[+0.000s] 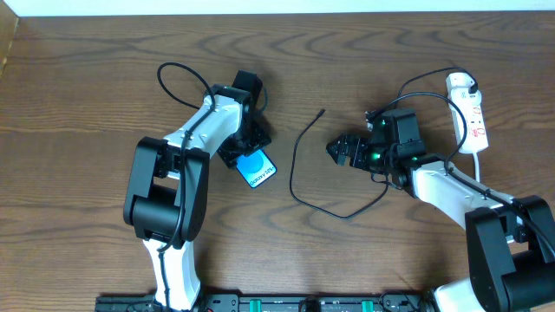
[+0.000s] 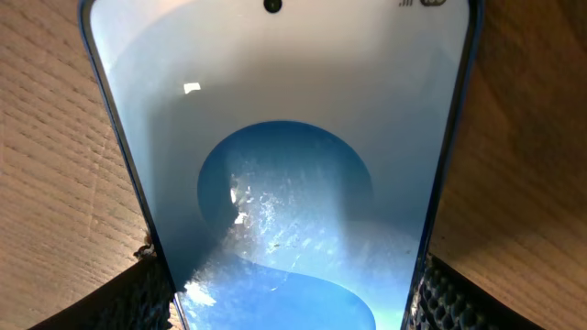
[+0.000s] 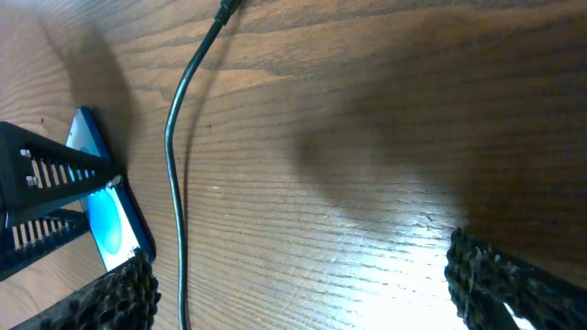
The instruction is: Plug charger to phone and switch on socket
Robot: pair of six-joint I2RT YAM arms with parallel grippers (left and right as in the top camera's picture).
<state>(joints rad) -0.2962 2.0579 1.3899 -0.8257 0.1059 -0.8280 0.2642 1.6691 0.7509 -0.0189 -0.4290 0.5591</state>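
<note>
Wood-grain table (image 1: 87,95) fills the overhead, both arms on it. We see the phone (image 1: 257,168) left of centre, lying flat and turned diagonal, blue screen lit and facing up. Left gripper (image 1: 245,149) sits over the phone's upper-left end. In the left wrist view its textured pads (image 2: 138,298) stand at the lower corners of the frame, one at each long edge of the phone, with the screen filling the space between. We cannot tell whether they pinch it or only flank it. Right gripper (image 1: 333,149) is right of centre, pointing toward frame left. Its fingers are spread wide, and the right wrist view shows little but bare wood between them; it grips nothing. Charger (image 1: 291,173) lies loose on the table between the two grippers. Its plug tip (image 1: 323,111) is near top centre, apart from the phone and from both grippers. The cable runs down from there, loops across the lower middle and goes back up toward the right arm. In the right wrist view the cable passes just inside the frame-left finger, with no contact we can confirm. Socket (image 1: 473,117) lies in the upper right of the overhead, long axis roughly vertical. A white plug (image 1: 460,85) is fitted at its top end and a white cord (image 1: 479,165) leaves its lower end. Switch position is too small to read.
</note>
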